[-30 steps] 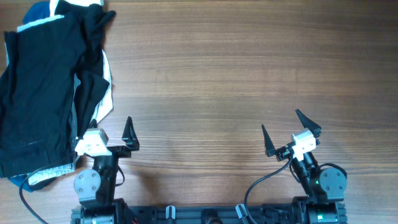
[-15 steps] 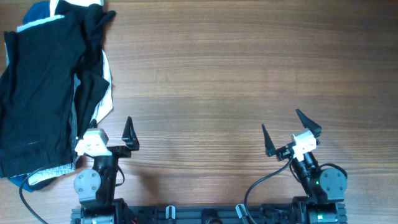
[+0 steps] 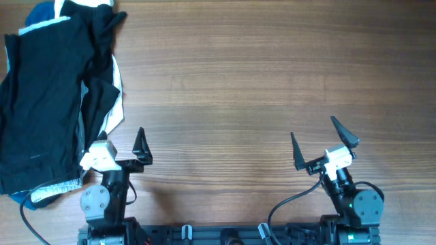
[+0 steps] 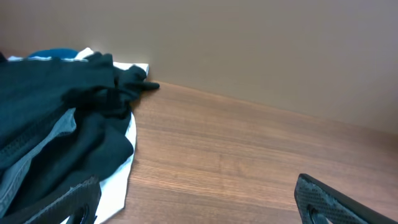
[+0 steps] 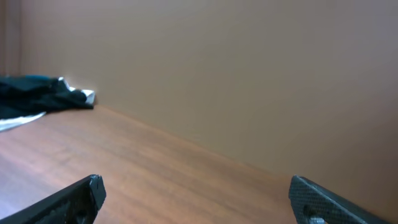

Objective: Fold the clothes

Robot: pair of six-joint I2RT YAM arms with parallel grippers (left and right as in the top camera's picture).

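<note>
The clothes (image 3: 41, 102) lie crumpled on top of a heap at the table's left edge, plain black with a grey strip showing. In the left wrist view the clothes (image 4: 56, 118) fill the left side. My left gripper (image 3: 121, 141) stands open at the heap's near right corner, its left finger over the fabric edge and nothing between its fingers (image 4: 323, 199). My right gripper (image 3: 315, 133) is open over bare wood at the front right, far from the heap. From the right wrist the clothes (image 5: 37, 96) show only as a small dark pile far to the left.
Under the black fabric lie other garments: a white edge (image 3: 117, 102) along the right side and a blue piece (image 3: 41, 13) at the far end. The wooden table (image 3: 259, 82) runs wide to the right. A brown wall (image 4: 261, 50) stands behind the table.
My right gripper has shifted slightly to the right, still open. The left gripper and the heap have stayed put.
</note>
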